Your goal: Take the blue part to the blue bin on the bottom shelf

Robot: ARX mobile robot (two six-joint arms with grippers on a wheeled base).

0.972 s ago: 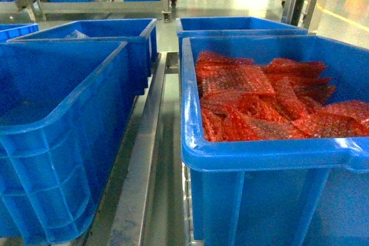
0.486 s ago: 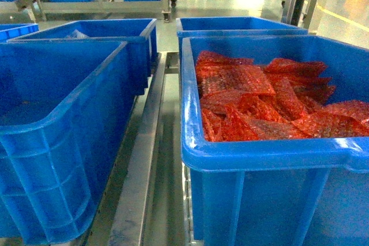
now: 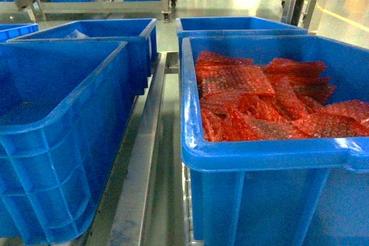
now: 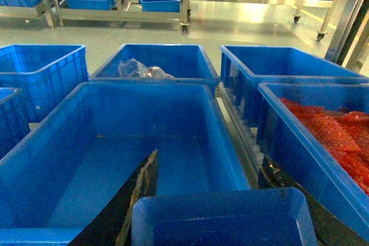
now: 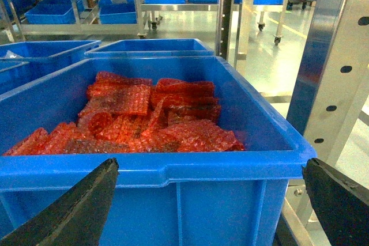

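In the left wrist view a blue part (image 4: 222, 220), a small smooth tray with rounded corners, sits between the dark fingers of my left gripper (image 4: 212, 162), which is shut on it. It hangs over the near edge of an empty blue bin (image 4: 86, 119). My right gripper (image 5: 210, 165) is open wide, its two black fingers (image 5: 81, 200) level with the front wall of a blue bin (image 5: 230, 200) full of red bubble-wrap bags (image 5: 144, 122). The bins stand on a steel shelf (image 3: 144, 159) with roller tracks (image 4: 242, 128). Neither gripper shows in the head view.
Behind stand two more blue bins, one (image 4: 161, 61) holding a clear plastic bag and one (image 4: 282, 64) beside it. A perforated steel upright (image 5: 340, 73) rises at the right. Across the floor, racks (image 4: 115, 12) carry other blue bins.
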